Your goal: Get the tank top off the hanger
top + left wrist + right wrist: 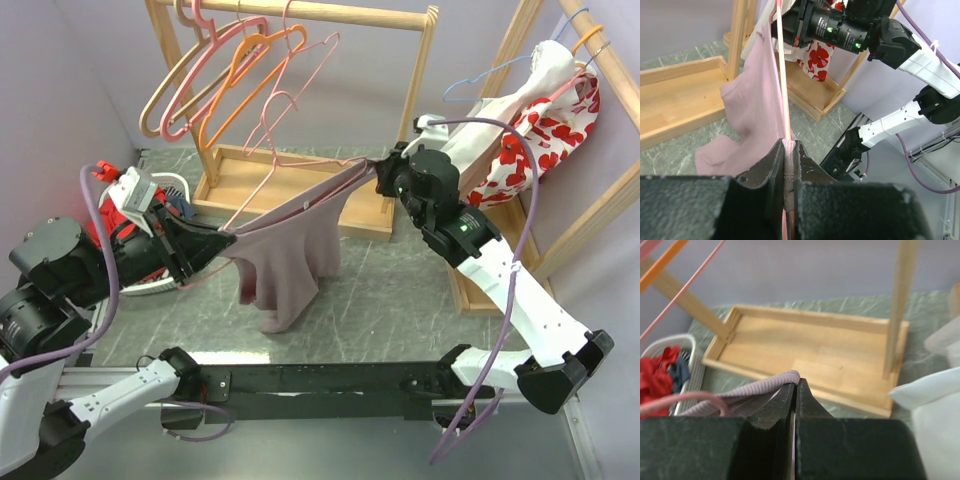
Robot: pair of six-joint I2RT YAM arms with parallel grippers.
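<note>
Gripping tight: left claw (789, 146) on hanger (783, 75), right claw (796, 386) on tank top strap (762, 386).

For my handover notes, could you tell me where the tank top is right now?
In the top view the tank top hangs on the hanger mid-frame between the left gripper and right gripper, before the wooden rack base.

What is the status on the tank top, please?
Left claw shut on hanger. Right claw shut on tank top strap. Garment stretched between claws, not yet off. Wooden rack close behind.
</note>
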